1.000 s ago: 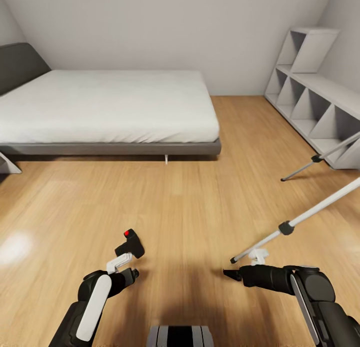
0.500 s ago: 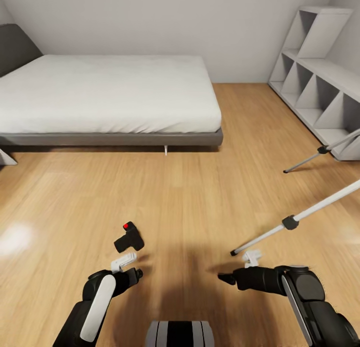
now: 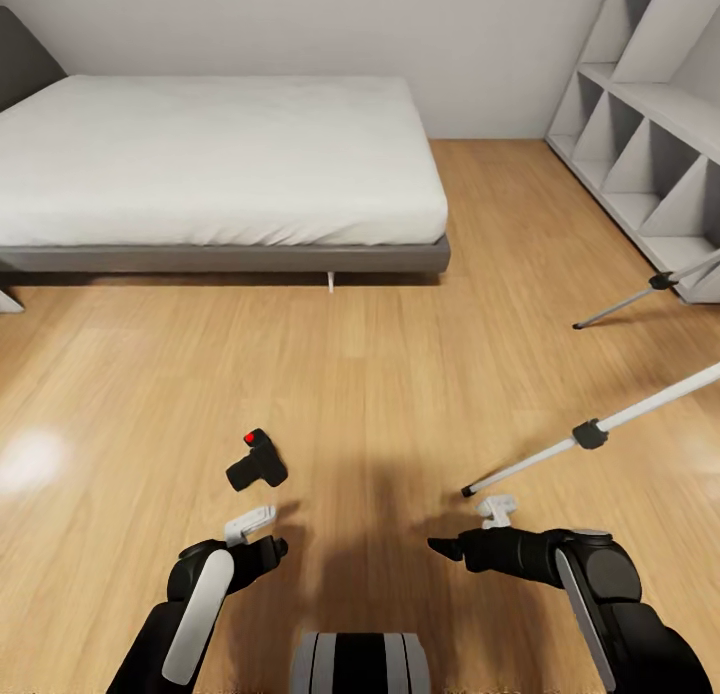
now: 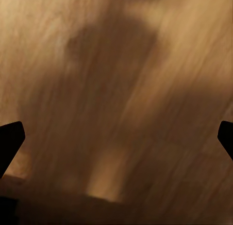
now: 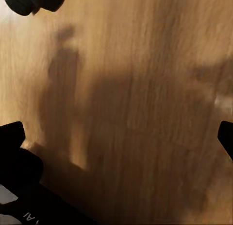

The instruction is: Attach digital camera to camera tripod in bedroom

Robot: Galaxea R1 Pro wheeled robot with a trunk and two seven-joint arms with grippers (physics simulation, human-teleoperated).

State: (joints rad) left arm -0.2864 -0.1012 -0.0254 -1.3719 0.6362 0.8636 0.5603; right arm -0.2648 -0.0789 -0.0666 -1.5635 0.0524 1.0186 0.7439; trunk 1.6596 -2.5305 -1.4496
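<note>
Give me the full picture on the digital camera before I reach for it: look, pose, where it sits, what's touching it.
The digital camera is a small matte-black body with a stubby lens barrel pointing toward the head view's left and a bright red button at its far end. It lies alone on the light wood floor, ahead of the left gripper, which is apart from it. Nothing but the floor touches it.

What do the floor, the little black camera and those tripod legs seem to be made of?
The floor looks like light wood planks with a semi-gloss finish: grain lines run along it and a bright glare spot sits at the left. The camera looks like matte black plastic, showing no shine, with a glossy red button. The tripod legs look like pale silver metal tubes, probably aluminium, with dark joints, possibly plastic.
</note>
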